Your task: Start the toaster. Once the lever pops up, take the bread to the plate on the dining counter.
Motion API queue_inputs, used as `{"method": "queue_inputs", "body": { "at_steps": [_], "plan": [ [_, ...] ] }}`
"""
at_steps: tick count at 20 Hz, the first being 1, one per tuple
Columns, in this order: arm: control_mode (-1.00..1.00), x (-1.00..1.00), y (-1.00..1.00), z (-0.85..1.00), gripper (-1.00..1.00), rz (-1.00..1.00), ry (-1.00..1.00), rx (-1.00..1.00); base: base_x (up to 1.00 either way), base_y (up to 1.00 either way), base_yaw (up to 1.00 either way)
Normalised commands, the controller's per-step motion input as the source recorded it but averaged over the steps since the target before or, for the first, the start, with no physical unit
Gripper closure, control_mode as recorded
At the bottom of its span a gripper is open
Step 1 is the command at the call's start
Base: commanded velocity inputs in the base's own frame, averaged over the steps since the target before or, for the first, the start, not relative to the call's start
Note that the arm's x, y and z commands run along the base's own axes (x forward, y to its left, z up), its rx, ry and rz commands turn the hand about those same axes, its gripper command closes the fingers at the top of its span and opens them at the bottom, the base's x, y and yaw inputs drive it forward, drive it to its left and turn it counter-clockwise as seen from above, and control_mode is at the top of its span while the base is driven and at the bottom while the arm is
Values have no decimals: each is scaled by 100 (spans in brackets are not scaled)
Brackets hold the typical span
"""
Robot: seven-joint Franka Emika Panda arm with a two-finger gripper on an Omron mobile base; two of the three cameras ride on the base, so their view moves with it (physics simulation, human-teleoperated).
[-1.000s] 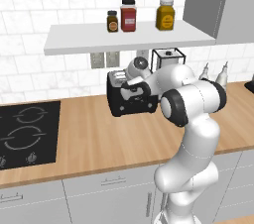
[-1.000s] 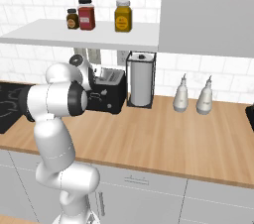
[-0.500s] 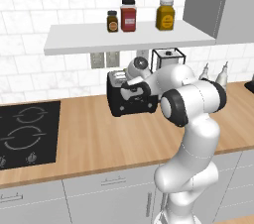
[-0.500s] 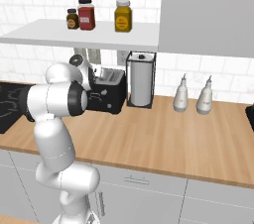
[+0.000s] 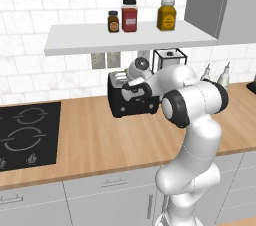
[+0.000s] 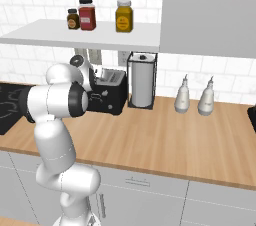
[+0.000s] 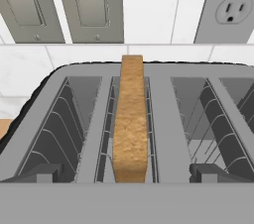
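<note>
A wire-framed paper-towel holder [image 6: 142, 81] stands just beside the toaster [image 5: 131, 99] on the wood counter [image 5: 95, 137], with two bottles [image 6: 195, 96] further along, a black hob [image 5: 25, 135] on the other side and jars on the shelf [image 5: 125, 37] above. White tiled wall with sockets [image 7: 232, 5] rises behind. The bread [image 7: 130, 119] stands upright on edge in a toaster slot, its long axis running toward the wall; the gripper [image 7: 128, 172] hovers over it, fingers spread wide apart.

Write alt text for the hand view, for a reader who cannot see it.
A thin golden-brown slice of bread stands upright in one slot of the silvery-topped multi-slot toaster, seen from just above. The wire-lined slots on either side hold nothing, and white wall tiles with grey outlet plates rise behind.
</note>
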Motion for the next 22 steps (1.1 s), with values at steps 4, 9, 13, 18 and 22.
{"method": "queue_inputs", "body": {
  "at_steps": [4, 9, 13, 18, 22],
  "plan": [
    [-100, 0, 0, 0, -100, 0, 0, 0, 0, 0, 0],
    [-100, 0, 0, 0, -100, 0, 0, 0, 0, 0, 0],
    [-100, 0, 0, 0, -100, 0, 0, 0, 0, 0, 0],
    [-100, 0, 0, 0, -100, 0, 0, 0, 0, 0, 0],
    [-100, 0, 0, 0, -100, 0, 0, 0, 0, 0, 0]
  ]
}}
